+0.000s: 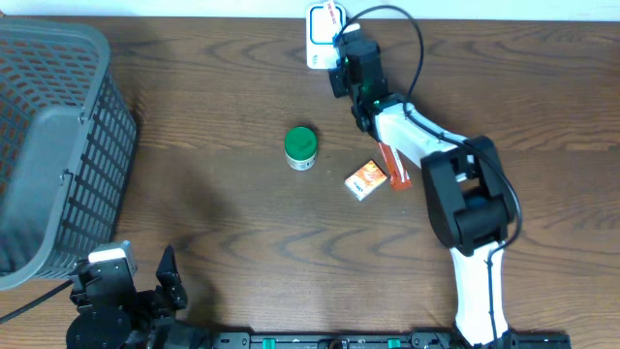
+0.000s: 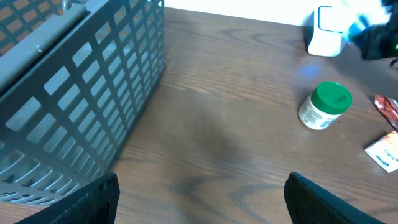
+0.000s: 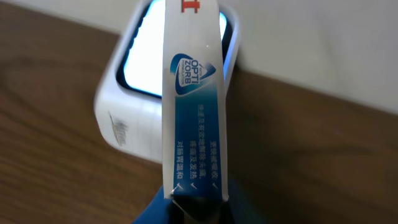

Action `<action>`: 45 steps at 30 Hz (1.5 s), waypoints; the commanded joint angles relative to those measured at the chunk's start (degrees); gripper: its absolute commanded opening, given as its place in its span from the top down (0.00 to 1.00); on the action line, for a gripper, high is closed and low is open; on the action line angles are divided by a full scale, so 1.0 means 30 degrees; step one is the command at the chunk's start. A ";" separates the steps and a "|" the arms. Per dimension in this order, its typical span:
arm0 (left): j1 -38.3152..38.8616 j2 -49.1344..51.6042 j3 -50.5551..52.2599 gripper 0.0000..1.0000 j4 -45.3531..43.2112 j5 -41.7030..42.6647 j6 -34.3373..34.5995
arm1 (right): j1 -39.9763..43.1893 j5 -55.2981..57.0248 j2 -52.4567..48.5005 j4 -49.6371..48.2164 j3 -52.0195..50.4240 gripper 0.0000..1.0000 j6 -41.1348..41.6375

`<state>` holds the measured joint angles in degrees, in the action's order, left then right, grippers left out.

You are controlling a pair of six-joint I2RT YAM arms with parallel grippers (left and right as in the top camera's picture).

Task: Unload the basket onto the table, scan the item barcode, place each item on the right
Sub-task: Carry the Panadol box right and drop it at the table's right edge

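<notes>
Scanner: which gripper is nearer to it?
Right. The right gripper is at the scanner, holding a packet against its window. The left gripper sits open at the near table edge, far away.

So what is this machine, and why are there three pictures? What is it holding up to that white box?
These are two robot arms at a wooden table. One picture looks down from above; the other two come from small cameras on each arm's wrist.

The right gripper is shut on a thin blue and white packet, and holds it in front of the white scanner at the far edge of the table. The scanner's window glows, as at a shop till.

The left gripper waits near the front edge, open and empty. Its camera shows the grey basket beside it.

On the table also lie a small jar with a green lid, a little orange and white box and a red packet.
</notes>
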<state>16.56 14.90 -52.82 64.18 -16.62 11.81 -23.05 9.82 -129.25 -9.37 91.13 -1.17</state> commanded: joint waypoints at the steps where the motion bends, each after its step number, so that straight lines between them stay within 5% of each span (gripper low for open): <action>1: -0.0044 0.0109 0.0087 0.15 0.0029 0.0087 0.0036 | 0.0007 -0.0087 0.1763 0.0328 0.0357 0.87 -0.0277; 13: -0.0044 0.0109 0.0087 0.15 0.0029 0.0087 0.0036 | -0.0058 -0.0058 0.5136 0.5129 0.0357 0.88 0.0801; 23: -0.0044 0.0109 0.0087 0.15 0.0029 0.0087 0.0036 | 0.1195 0.1792 0.7512 1.4047 0.0357 0.90 0.2973; 31: -0.0044 0.0109 0.0087 0.15 0.0029 0.0087 0.0036 | 0.4524 0.2310 0.7504 1.9504 0.0350 0.91 0.4014; 45: -0.0044 0.0109 0.0087 0.15 0.0029 0.0087 0.0036 | 1.3355 0.3169 0.7490 2.1252 0.0328 0.89 0.4029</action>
<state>16.56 14.90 -52.82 64.16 -16.60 11.81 12.53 17.02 -106.89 54.22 91.79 10.09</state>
